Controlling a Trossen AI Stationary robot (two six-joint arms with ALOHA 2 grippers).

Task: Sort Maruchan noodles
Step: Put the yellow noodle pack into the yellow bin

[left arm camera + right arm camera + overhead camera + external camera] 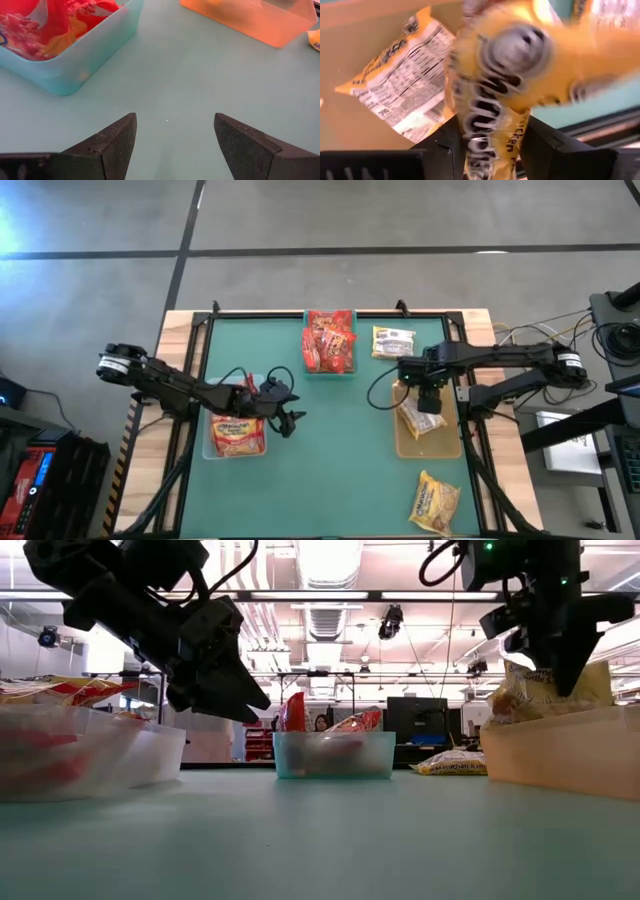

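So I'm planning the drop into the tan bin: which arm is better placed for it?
Right. The right gripper is already releasing a yellow packet over the tan bin; the left gripper is open and empty.

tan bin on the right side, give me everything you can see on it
The tan bin is a translucent orange-tan rectangular plastic tub, open-topped and upright on the green table's right side. Yellow noodle packets lie inside, one showing its printed back panel. The right gripper hangs over it, fingers opening to release a yellow packet. Two more yellow packets lie on the table outside it, apart from it, one on either end.
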